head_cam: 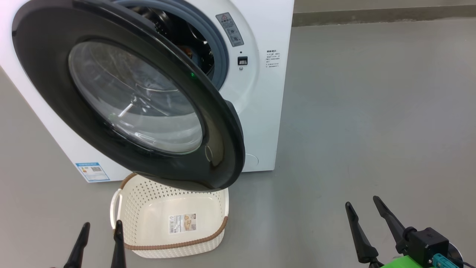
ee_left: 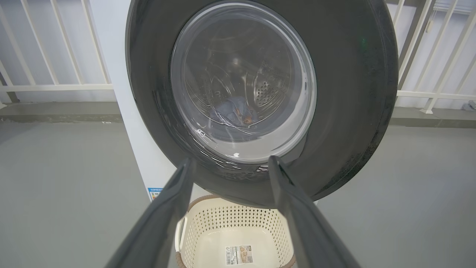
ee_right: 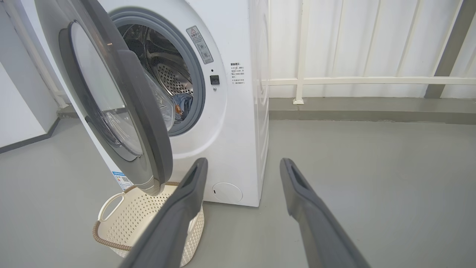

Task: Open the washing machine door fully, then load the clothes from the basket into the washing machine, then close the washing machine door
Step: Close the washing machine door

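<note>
the basket (head_cam: pixel 141 193) sits empty on the floor (head_cam: pixel 353 111) against the washer (head_cam: pixel 260 111), and the clothes (ee_right: pixel 183 103) lie low in the drum, so the loading looks done and the step in hand is shutting the door (head_cam: pixel 130 96). the door stands part open, hinged on the robot's left, its free edge hanging over the back of the basket without touching it. the left gripper (head_cam: pixel 103 223) hangs low in front of the basket with its fingers spread and nothing between them. the right gripper (head_cam: pixel 361 201) is well off to the right over bare floor, also spread and empty. to do this well, lay one finger's side flat on the black rim near the free edge, far from the hinge, where a push turns it most easily. stay off the bulging glass, where a finger could slide. follow the door's arc rather than pushing straight ahead, and press on until the latch catches. the cloth appears to lie clear of the grey gasket, though part of the opening is hidden behind the door, so a trapped fold is the thing to watch for.
</note>
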You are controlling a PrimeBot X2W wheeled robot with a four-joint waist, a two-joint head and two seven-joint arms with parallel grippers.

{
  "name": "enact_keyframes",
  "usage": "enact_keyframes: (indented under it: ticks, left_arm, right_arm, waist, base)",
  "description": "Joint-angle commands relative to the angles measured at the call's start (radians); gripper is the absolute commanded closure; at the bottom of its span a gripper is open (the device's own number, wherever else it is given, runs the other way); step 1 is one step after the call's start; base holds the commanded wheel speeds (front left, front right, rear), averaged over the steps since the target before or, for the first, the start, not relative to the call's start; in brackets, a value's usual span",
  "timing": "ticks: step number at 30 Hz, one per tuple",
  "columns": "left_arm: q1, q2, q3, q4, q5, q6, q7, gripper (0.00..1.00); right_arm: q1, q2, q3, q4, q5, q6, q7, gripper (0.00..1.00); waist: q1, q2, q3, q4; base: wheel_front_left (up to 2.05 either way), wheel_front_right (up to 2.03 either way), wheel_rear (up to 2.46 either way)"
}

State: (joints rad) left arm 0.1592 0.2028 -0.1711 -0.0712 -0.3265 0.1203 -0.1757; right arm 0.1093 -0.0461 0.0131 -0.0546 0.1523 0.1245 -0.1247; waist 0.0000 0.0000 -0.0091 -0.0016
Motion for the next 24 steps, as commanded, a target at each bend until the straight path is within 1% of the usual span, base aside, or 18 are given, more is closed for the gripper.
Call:
enact_keyframes:
  ticks: [1,2,3,5,6,17,24]
  left_arm:
    - [-0.024,0.013,0.032,-0.030,0.010,0.010,0.003,0.00]
    - [-0.024,0.013,0.031,-0.031,0.010,0.012,0.003,0.00]
    - [-0.025,0.013,0.031,-0.031,0.011,0.013,0.004,0.00]
    - [-0.026,0.013,0.029,-0.032,0.012,0.017,0.005,0.00]
    - [-0.026,0.014,0.029,-0.032,0.012,0.018,0.006,0.00]
    - [-0.026,0.014,0.023,-0.032,0.012,0.030,0.005,0.00]
    - [-0.038,0.019,0.014,-0.032,0.016,0.029,0.004,0.00]
  right_arm:
    - [-0.010,-0.004,0.019,-0.031,-0.006,0.006,-0.002,0.00]
    - [-0.011,-0.004,0.019,-0.031,-0.005,0.006,-0.001,0.00]
    - [-0.011,-0.004,0.019,-0.031,-0.005,0.006,-0.001,0.04]
    - [-0.012,-0.004,0.019,-0.032,-0.002,0.006,0.001,0.74]
    - [-0.013,-0.004,0.019,-0.032,0.000,0.006,0.001,1.00]
    - [-0.014,-0.004,0.017,-0.032,0.014,0.006,0.012,1.00]
    - [-0.028,-0.004,0.011,-0.025,0.013,0.006,0.015,1.00]
  waist:
    - [0.0000,0.0000,0.001,0.000]
    - [0.0000,0.0000,0.001,0.000]
    - [0.0000,0.0000,0.001,0.000]
    - [0.0000,0.0000,0.002,0.001]
    - [0.0000,0.0000,0.002,0.001]
    - [0.0000,0.0000,0.010,0.007]
    - [0.0000,0.0000,0.024,0.018]
  base:
    - [0.00,0.00,0.00]
    - [0.00,0.00,0.00]
    - [0.00,0.00,0.00]
    - [0.00,0.00,0.00]
    - [0.00,0.00,0.00]
    - [0.00,0.00,0.00]
    - [0.00,0.00,0.00]
